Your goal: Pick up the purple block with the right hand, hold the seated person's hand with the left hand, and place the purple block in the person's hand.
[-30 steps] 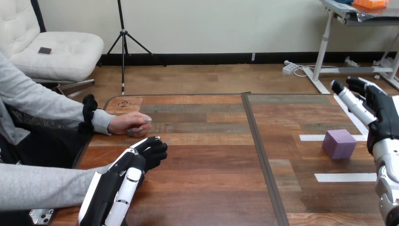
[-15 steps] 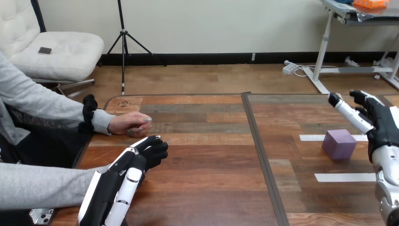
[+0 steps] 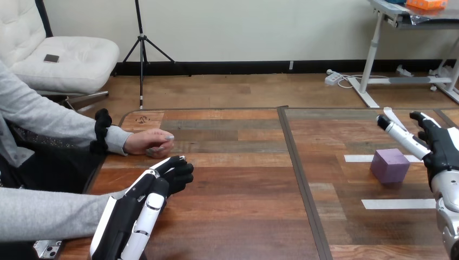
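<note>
At middle right of the frame, flat on the wooden surface (image 3: 243, 206): the purple block (image 3: 389, 165), parked between two white tape strips (image 3: 398, 204), probably a marked start spot. Untouched as yet, free on every side.

Just right of the block, a little above it: the right robot hand (image 3: 441, 151), spread wide, fingers (image 3: 401, 136) stretched toward upper left past the block's far top corner, thumb set apart from them. Holding nothing. Opened that wide, to judge by the pose, in order to bracket the block before closing. Beside the block, apart from it by the look of things.

At lower left of the frame: the left robot hand (image 3: 154, 189), back up, well above the surface, fingers loosely bent and relaxed, gripping nothing. Aimed toward the person's hand (image 3: 149, 142), near it but clearly apart, a band of bare wood between the two; placed there, presumably, for a short reach once the handhold comes due.

At middle left: that person's hand, resting on the surface by the left edge, fingers curled in, palm not turned up to receive anything.

Step in hand, by the look of it: the reach for the block. Pickup not yet done, handhold not yet made, handover well off. Needed next: lowering the right robot hand around the block and closing squarely on opposite faces. Risks: nudging the cube off its mark, or a skewed pinch on a corner.
</note>
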Available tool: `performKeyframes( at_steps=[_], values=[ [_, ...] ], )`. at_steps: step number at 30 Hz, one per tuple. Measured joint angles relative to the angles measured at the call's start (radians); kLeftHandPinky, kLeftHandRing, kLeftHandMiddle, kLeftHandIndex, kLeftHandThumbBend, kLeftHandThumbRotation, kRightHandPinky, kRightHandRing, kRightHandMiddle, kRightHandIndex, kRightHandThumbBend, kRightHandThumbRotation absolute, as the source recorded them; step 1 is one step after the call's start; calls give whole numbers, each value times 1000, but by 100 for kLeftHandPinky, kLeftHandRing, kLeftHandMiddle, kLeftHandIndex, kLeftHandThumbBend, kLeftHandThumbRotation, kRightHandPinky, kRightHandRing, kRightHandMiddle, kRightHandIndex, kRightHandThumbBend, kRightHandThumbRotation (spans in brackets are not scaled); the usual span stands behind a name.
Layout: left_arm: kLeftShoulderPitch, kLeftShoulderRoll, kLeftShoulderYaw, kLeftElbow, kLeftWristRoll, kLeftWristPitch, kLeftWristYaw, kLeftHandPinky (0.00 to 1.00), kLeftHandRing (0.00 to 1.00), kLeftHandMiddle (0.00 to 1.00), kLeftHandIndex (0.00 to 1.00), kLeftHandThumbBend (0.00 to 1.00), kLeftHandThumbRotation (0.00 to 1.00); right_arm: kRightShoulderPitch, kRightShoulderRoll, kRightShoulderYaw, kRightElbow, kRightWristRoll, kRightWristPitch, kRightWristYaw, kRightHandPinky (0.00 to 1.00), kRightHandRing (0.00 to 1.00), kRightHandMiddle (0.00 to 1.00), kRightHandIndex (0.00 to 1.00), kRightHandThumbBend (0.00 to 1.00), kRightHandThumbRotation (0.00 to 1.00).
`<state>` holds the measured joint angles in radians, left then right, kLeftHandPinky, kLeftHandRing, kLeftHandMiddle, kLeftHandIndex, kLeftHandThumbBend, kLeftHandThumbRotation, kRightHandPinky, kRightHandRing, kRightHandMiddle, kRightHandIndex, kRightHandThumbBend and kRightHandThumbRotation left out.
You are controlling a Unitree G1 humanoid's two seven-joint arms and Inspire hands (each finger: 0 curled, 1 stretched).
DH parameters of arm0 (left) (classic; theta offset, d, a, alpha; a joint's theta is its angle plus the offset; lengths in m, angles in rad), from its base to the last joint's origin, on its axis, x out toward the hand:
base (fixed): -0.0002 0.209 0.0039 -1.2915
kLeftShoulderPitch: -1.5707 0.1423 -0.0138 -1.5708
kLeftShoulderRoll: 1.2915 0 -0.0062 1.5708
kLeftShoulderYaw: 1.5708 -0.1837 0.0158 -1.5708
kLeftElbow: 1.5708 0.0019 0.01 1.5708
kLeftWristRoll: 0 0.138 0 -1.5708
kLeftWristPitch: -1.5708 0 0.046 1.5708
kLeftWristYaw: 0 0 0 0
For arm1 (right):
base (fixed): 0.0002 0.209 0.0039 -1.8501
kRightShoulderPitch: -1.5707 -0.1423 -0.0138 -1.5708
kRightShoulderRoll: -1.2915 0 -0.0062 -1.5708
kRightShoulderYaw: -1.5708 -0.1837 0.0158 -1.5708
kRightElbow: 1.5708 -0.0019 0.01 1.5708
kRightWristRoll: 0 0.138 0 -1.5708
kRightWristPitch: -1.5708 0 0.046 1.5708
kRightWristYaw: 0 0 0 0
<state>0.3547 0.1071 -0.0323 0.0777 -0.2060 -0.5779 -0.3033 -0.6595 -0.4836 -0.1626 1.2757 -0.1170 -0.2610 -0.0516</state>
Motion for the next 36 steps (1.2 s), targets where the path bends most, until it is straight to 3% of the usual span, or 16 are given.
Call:
performKeyframes(
  at_steps=[16,36],
  values=[
    [0,0,0,0,2,0,1,80,77,77,77,50,84,-19,0,37,5,-27,53,13,97,100,100,99,100,42],
    [0,0,0,0,2,0,-1,79,77,76,76,45,84,-19,12,94,26,-81,106,8,92,100,100,99,100,30]
  ],
)
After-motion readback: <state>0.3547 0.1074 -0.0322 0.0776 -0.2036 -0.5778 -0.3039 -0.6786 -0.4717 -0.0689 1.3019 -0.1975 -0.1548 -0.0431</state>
